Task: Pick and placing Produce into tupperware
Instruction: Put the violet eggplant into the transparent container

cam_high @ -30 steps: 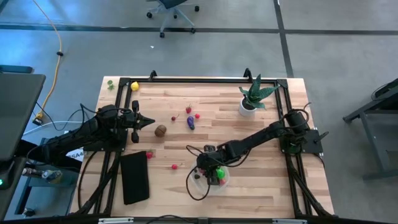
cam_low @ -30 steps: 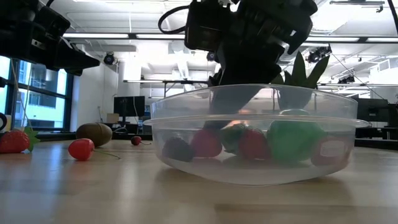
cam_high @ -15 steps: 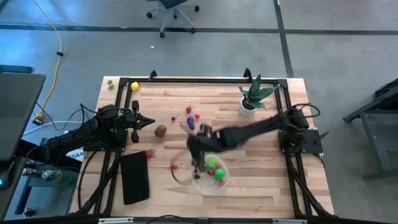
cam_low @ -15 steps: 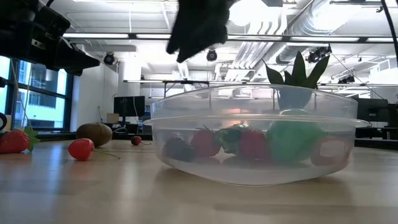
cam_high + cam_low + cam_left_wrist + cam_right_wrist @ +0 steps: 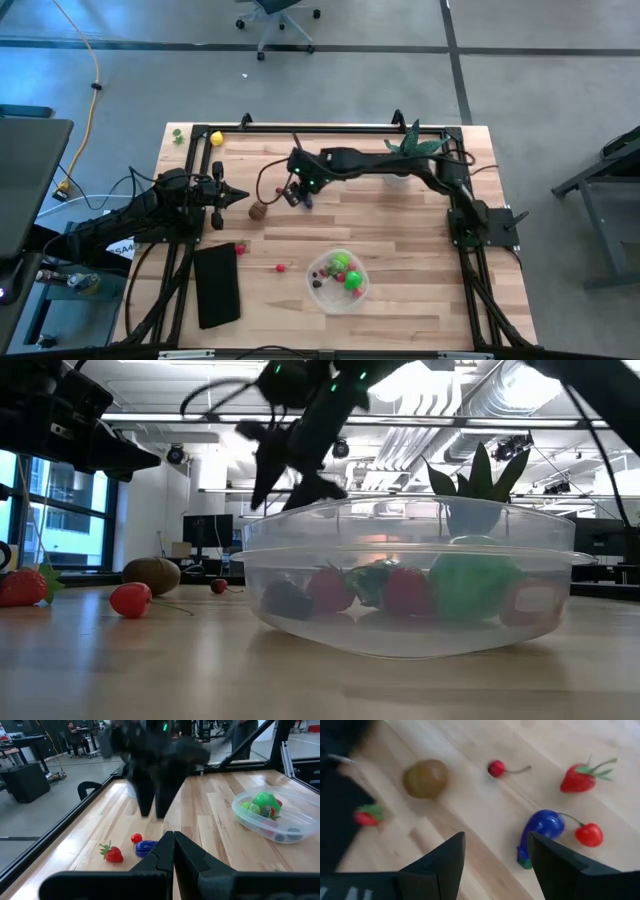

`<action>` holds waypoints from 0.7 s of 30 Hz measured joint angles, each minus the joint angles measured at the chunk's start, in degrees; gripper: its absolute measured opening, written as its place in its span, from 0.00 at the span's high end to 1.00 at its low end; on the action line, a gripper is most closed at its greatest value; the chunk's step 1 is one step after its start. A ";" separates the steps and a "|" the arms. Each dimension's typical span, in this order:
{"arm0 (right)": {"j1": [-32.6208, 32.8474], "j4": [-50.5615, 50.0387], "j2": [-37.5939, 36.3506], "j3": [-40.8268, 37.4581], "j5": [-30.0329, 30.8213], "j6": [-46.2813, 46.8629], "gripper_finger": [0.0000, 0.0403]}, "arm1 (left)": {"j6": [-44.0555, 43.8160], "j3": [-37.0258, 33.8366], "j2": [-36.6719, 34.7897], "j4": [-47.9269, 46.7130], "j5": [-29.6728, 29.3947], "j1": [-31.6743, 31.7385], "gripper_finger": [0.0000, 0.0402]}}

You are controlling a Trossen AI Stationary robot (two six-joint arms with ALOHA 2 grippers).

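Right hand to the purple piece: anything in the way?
Nothing visible. The right hand hovers open above the table with the purple piece just ahead of its fingers. A cherry lies close beside the piece and a strawberry farther on, neither in between.

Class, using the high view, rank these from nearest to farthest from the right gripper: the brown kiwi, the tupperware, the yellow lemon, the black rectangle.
From the right gripper, open above the table's middle:
1. Brown kiwi, just toward the left arm's side.
2. Tupperware, at the near edge, and yellow lemon, at the far left corner: too close to call.
3. Black rectangle, near left edge.
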 joint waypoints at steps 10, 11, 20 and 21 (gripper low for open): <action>0.87 -12.50 9.14 11.25 7.08 2.62 0.49 | 0.00 0.00 0.00 -0.02 -0.02 0.00 1.00; 0.98 -13.37 9.74 12.21 7.23 3.06 0.49 | 0.00 0.00 0.00 -0.02 -0.02 0.00 1.00; 1.03 -16.76 12.12 14.74 7.31 5.46 0.49 | 0.00 0.00 0.00 0.00 0.00 0.00 1.00; 1.02 -16.83 12.12 14.74 7.37 5.59 0.49 | 0.00 0.00 0.00 -0.01 0.00 -0.01 1.00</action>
